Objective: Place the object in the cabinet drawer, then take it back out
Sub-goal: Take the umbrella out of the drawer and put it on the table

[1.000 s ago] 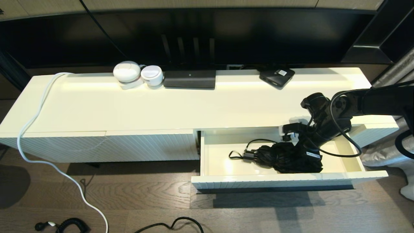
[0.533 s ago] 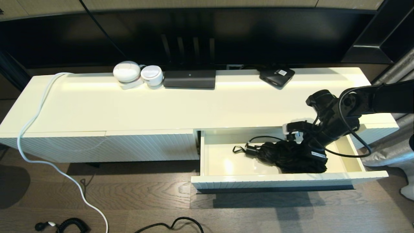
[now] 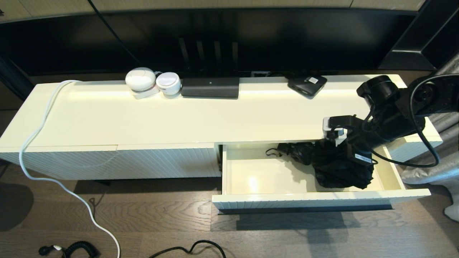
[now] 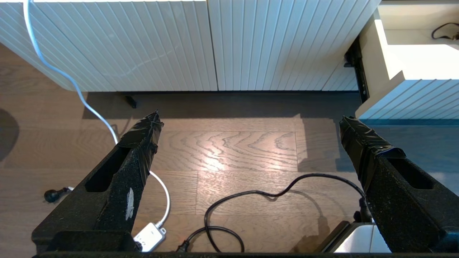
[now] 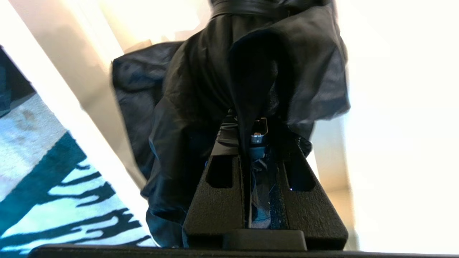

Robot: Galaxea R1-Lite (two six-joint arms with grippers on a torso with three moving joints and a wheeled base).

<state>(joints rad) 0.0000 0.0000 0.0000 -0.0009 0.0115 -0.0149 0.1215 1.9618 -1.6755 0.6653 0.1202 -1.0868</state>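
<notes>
Head view: cabinet drawer (image 3: 391, 195) pulled out at the robot's right. R gripper (image 3: 344, 150) clenched on a folded black umbrella (image 3: 340, 166), which hangs over the drawer's back-right part, w/ its handle end and strap (image 3: 274, 152) pointing left near the back wall. L gripper (image 4: 251, 132) parked high over the wood floor (image 4: 229, 154), fingers spread wide, nothing between them.

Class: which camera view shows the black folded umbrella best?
The head view: the umbrella shows whole, gripped by the right hand above the open cabinet drawer. The right wrist view shows only its fabric up close; the left wrist view shows only its strap loop.
</notes>
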